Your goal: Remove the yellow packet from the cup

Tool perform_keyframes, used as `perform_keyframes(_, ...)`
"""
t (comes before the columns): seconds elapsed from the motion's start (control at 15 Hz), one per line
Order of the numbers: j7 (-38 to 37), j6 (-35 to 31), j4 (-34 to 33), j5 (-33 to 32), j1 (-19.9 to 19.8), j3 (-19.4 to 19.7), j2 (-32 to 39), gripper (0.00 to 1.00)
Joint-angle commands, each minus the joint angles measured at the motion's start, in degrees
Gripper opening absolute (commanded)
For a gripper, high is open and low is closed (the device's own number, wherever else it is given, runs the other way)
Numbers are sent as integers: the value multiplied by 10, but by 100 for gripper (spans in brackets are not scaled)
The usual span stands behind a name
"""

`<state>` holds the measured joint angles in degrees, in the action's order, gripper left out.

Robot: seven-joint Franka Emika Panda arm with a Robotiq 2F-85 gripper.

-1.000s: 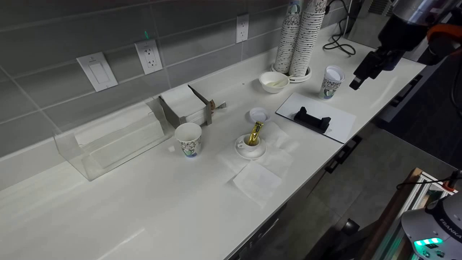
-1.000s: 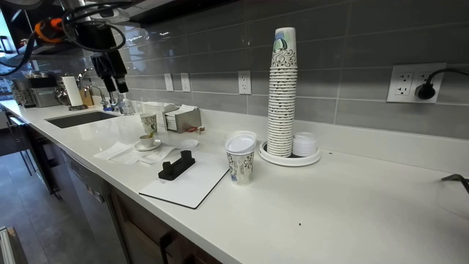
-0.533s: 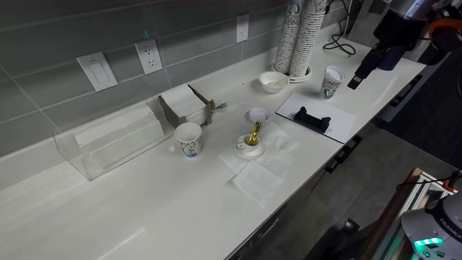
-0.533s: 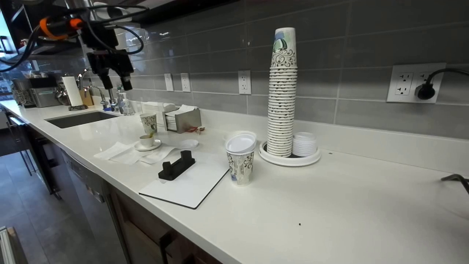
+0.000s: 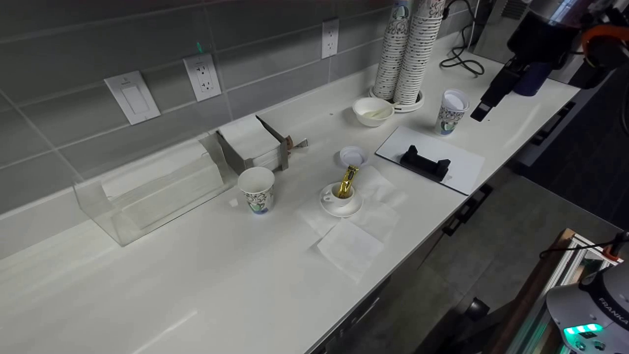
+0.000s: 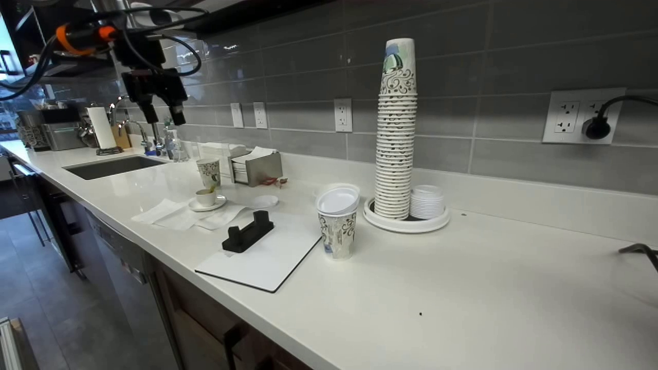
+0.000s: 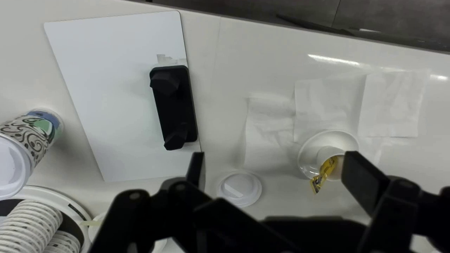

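1. The cup (image 5: pixel 339 201) is set upright on a saucer (image 5: pixel 344 212), its handle turned toward a paper cup (image 5: pixel 257 194) placed near it.
2. The packet (image 5: pixel 348 181) is found in the cup: its lower end is hidden inside, and its upper part is stuck out at a tilt, past the cup's rim.
3. The gripper (image 6: pixel 164 119) is held in the air, higher than the cup and well apart from it. Its two fingers are spread, as is shown in the wrist view by the wide gap between them.
4. In the wrist view, part of the cup appears to be covered by one finger.
5. Napkins (image 5: pixel 350 248) are spread around the cup, outside the edge of its saucer.
6. A lid (image 5: pixel 353 156) is laid on the counter (image 5: pixel 196 295) near the cup.
7. Farther from the cup than the lid, toward the wall (image 5: pixel 275 29), a napkin holder (image 6: pixel 266 169) is placed.
8. Across the cup from the paper cup, a board (image 6: pixel 262 262) is laid, and a black stand (image 6: pixel 248 239) is set on it.
9. Well apart from the cup, a lidded cup (image 6: pixel 337 236) is shown upright in both exterior views.
10. Also well apart from the cup, stacked cups (image 6: pixel 397 154) are seen; in an exterior view, a bowl (image 5: pixel 372 121) is seen just beside them.
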<state>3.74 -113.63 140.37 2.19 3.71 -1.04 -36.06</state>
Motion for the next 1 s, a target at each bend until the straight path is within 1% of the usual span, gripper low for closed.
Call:
perform_keyframes(0.0, -68, -41, -37, 43, 14, -32, 47, 100)
perform_keyframes(0.13, -121, -89, -54, 66, 19, -59, 88, 100)
perform_keyframes(0.27, -177, -132, -68, 73, 20, -86, 131, 100)
perform_keyframes(0.47, -230, -179, -80, 97, 30, -108, 195, 100)
perform_keyframes(0.6, -238, -220, -78, 98, 36, -114, 228, 100)
perform_keyframes(0.67, -221, -259, -66, 88, 39, -115, 238, 100)
perform_keyframes(0.8, -196, -328, -42, 93, 44, -107, 254, 100)
perform_keyframes(0.87, -189, -352, -32, 95, 45, -105, 262, 100)
perform_keyframes(0.93, -174, -363, -30, 106, 48, -99, 269, 100)
